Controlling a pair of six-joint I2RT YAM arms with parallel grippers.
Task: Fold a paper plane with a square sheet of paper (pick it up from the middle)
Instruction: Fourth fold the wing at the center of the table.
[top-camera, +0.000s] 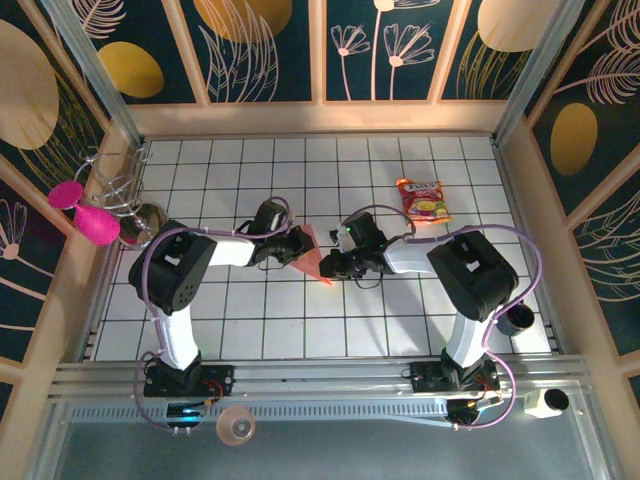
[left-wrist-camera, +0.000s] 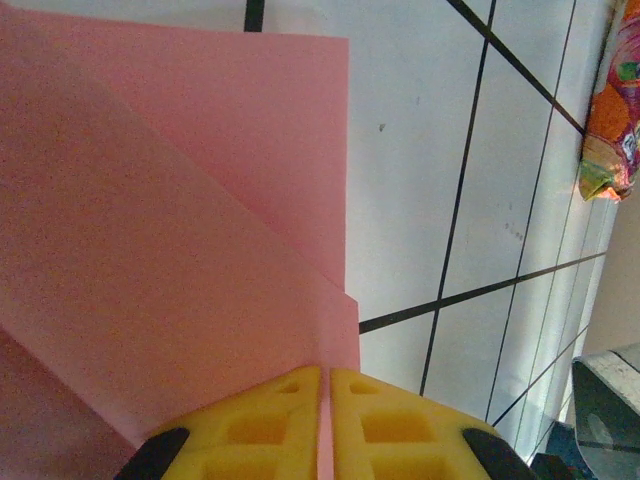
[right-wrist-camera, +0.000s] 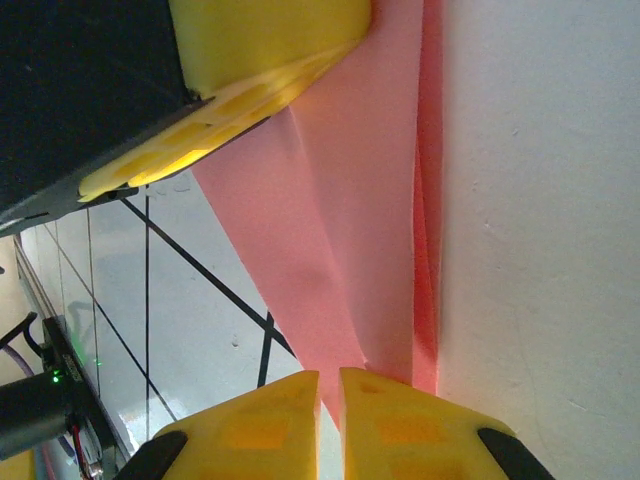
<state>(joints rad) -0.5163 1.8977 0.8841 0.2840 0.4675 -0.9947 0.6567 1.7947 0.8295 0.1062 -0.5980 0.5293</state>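
the white tiled bench with black grid lines (top-camera: 400, 310) carries everything. at its middle, the thin salmon-pink sheet of paper (top-camera: 313, 262), already creased into a pointed shape, sits between the two arms. its long axis runs from far to near across the line joining them, and its sharp tip points at the near edge.

the left pincer (left-wrist-camera: 326, 375) is pressed together on the sheet's edge, and the paper fans forward and to the left from it, with a diagonal fold. the right pincer (right-wrist-camera: 330, 378) pinches the opposite side, layered edges just ahead of it.

both arms are equally near, so i judge the next crease turns on that cross-wise axis. a red-and-yellow snack packet (top-camera: 423, 200) lies well beyond the right pincer.
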